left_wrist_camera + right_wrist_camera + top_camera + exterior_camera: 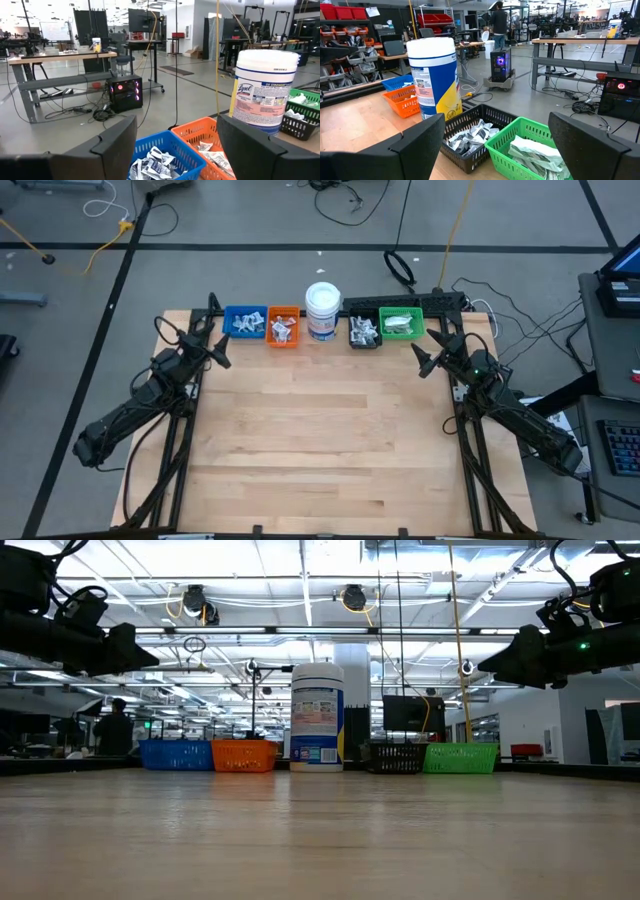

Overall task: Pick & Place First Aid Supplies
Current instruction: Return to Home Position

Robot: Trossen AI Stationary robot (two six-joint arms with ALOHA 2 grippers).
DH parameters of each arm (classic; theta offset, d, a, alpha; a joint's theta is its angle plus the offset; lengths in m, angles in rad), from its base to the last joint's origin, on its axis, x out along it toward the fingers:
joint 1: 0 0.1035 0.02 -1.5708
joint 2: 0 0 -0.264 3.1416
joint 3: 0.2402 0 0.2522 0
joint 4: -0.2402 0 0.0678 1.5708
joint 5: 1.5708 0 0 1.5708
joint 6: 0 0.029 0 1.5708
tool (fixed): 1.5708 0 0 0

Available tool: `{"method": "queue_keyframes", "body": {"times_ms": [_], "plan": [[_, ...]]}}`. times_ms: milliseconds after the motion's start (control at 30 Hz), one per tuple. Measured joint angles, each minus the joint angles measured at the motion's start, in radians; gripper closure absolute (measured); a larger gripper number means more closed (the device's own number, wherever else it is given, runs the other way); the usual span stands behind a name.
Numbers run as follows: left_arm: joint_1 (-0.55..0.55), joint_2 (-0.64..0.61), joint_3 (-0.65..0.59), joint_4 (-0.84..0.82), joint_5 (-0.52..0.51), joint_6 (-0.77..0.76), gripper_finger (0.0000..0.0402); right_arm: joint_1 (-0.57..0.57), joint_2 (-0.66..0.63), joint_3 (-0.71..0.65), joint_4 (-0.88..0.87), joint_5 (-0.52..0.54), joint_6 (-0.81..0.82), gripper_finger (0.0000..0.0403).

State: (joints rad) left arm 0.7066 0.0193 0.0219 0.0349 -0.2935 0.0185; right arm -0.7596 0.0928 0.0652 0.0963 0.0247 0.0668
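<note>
In the blue bin [187, 155], crinkled silvery packets [150, 165]

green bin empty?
No, the right wrist view shows pale wrapped packets lying inside the green bin.

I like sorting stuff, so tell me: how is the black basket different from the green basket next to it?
The black bin holds crumpled silvery packets; the green bin holds flatter white packets. The black bin sits right beside the white jar; the green bin is at the end of the row. Both are mesh-sided bins standing side by side.
</note>
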Motion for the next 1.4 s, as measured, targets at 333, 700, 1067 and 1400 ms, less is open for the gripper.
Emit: {"method": "queue_keyframes", "body": {"times_ms": [333,700,1067,1400], "plan": [[0.000,0.000,0.000,0.000,0.000,0.000,0.0113,0.000,0.000,0.000,0.000,0.000,0.000,0.0050],[0.000,0.000,0.000,0.000,0.000,0.000,0.0111,0.000,0.000,0.000,0.000,0.000,0.000,0.0050],[0.000,0.000,0.000,0.000,0.000,0.000,0.0128,0.000,0.000,0.000,0.000,0.000,0.000,0.0050],[0.000,0.000,0.000,0.000,-0.001,0.000,0.0113,0.000,0.000,0.000,0.000,0.000,0.000,0.0050]]}}
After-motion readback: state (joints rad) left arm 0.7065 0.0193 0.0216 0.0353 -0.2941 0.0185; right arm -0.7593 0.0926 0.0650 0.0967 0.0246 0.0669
